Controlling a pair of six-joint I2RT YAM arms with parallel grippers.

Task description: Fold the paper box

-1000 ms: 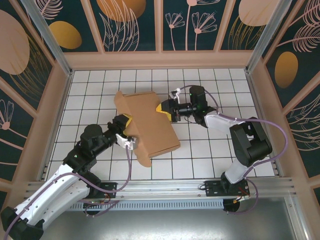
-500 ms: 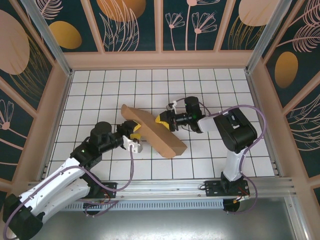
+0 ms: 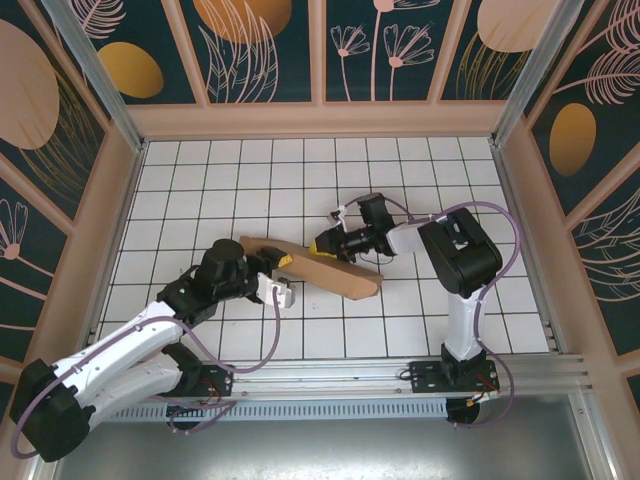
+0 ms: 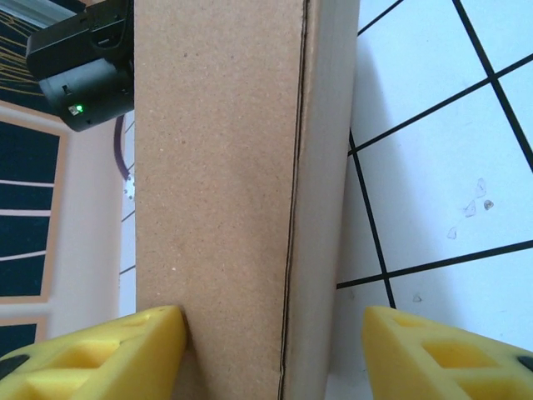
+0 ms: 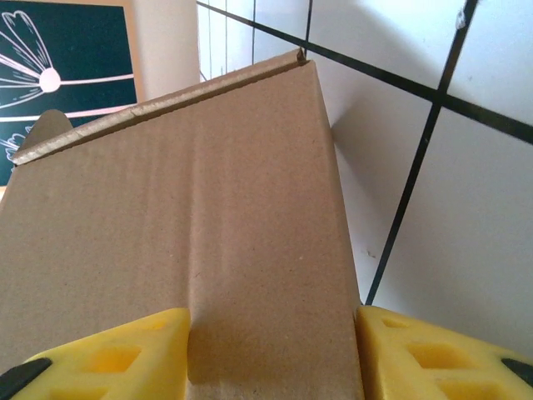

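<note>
White gridded tabletop (image 3: pixel 400 170) enclosed by dark floral wall panels (image 3: pixel 265 50), aluminium rail (image 3: pixel 350 375) in front

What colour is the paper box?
Plain brown, unprinted: the paper box shows best in the left wrist view.

Slim plain brown paper box (image 3: pixel 318 268), tipped up on edge, diag., centre.

Light fell bright and even from overhead across the white gridded desk (image 3: pixel 420 320). Ahead and right of the right pincer (image 5: pixel 275 350), the brown cardboard paper box (image 5: pixel 183 250) threw a soft grey shadow. The pincer's yellow fingertips (image 5: pixel 108 358), nearest the lens, looked slightly soft.
</note>
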